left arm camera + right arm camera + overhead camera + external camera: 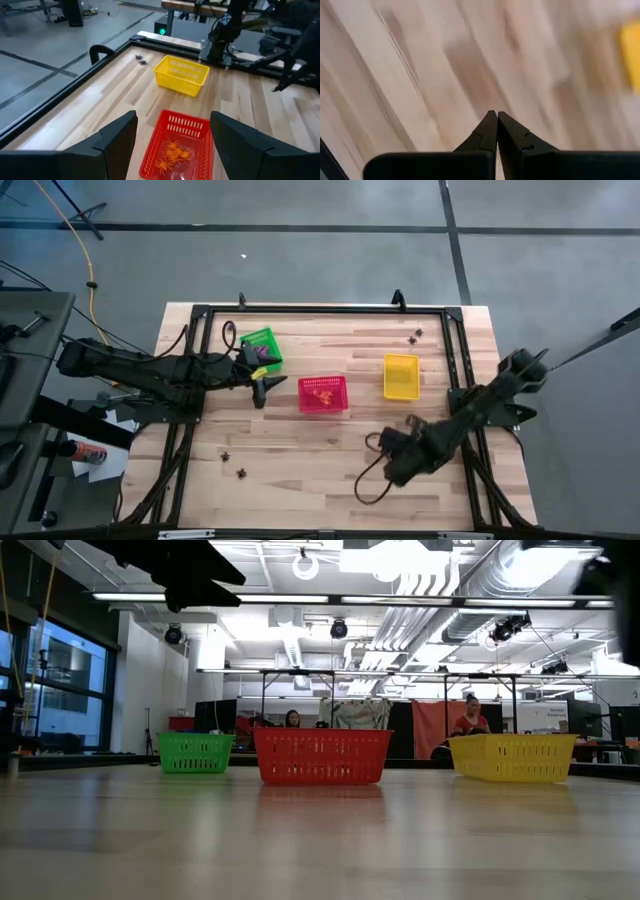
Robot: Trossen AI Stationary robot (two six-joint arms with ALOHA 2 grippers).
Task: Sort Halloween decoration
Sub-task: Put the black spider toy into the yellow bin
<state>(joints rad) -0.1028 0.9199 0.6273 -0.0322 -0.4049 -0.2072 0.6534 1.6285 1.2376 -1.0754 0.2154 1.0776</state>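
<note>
The left hand (268,383) hangs over the worktop (330,480) with its fingers (117,137) spread wide and nothing between them, between the green basket (262,348) and the red basket (323,395). In its wrist view the red basket lies just ahead, holding a cluster of orange trinkets (172,155); in the high view the green basket, just beside the hand toward the left edge, holds a purple trinket (262,354).

The right hand (372,442) is over the worktop toward the near right corner, its fingertips (496,120) pressed together and empty, above bare wood. The yellow basket (401,376) sits beyond it, toward the far right corner.

Loose black trinkets lie on the wood: a pair (416,335) near the far right corner, and two (235,463) toward the near left corner.

In the low view the three baskets stand in a row, green, red, yellow, with people in the room behind.
</note>
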